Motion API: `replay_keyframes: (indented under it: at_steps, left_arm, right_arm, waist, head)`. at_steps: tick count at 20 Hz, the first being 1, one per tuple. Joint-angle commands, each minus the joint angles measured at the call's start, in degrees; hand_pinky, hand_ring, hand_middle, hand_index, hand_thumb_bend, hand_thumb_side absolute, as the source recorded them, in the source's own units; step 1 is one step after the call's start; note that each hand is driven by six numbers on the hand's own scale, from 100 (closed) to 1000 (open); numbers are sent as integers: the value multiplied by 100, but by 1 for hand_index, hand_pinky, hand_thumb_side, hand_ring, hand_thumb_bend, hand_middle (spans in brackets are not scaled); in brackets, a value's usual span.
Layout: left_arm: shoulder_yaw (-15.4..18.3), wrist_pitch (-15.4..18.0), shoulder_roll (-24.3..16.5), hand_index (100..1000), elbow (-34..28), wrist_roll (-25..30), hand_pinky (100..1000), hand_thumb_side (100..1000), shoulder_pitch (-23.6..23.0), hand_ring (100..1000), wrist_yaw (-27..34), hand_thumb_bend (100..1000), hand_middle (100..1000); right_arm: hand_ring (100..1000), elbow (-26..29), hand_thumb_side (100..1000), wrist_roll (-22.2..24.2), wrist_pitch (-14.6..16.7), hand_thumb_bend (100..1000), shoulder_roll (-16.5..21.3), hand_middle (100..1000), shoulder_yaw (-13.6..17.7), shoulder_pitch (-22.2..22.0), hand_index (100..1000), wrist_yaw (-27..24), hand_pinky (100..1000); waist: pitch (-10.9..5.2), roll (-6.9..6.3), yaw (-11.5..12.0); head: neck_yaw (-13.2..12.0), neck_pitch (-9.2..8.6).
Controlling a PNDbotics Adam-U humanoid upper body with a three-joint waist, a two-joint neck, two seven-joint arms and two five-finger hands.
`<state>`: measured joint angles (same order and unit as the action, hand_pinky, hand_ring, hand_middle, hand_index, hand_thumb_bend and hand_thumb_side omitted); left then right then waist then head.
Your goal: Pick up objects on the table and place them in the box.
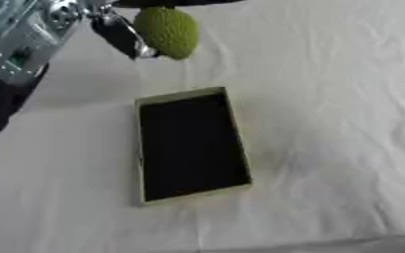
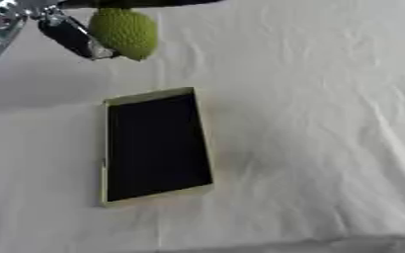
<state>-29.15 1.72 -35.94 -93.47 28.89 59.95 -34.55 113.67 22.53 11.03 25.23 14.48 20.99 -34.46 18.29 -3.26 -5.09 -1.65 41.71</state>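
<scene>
I've got the bumpy green round fruit (image 1: 168, 30) pinched in my left robot hand (image 1: 119, 33) at the far left, short of the shallow green-rimmed, dark-lined rectangular box (image 1: 191, 145), so letting go here drops it on the white-clothed desk (image 1: 327, 123) to roll.

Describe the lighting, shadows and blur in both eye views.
Left eye view: soft, even light; the box interior is uniformly black, no detail; a faint shadow falls left of the left hand. Right eye view: the white cloth is bright, its creases lit; the green fruit and hand edges are soft, slightly blurred.

Bumpy green fruit (image 1: 168, 30); yellow-green box (image 1: 185, 93), black inside.
</scene>
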Motion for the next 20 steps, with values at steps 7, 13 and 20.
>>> replay_keyframes:
  at_steps: [7,13,20]
  left_arm:
    - [-185,-648,-304,569,-1324,667,471,100,-394,460,339,367,404]
    - [-250,-1161,-355,581,-1947,1162,487,100,-559,470,438,372,416]
    - [-389,-1517,-260,604,-2043,1464,509,100,-624,487,458,392,439]
  right_arm:
    - [699,92,645,3,5,100,108,617,56,68,818,-14,865]
    - [699,92,644,20,-2,100,94,617,48,81,818,-19,865]
    - [698,92,643,34,-9,100,77,616,46,84,818,-27,865]
  waist:
    - [-97,43,-9]
    - [-93,56,7]
    - [-92,63,1]
  head:
    - [-73,-57]
    - [-76,-64]
    - [-87,-79]
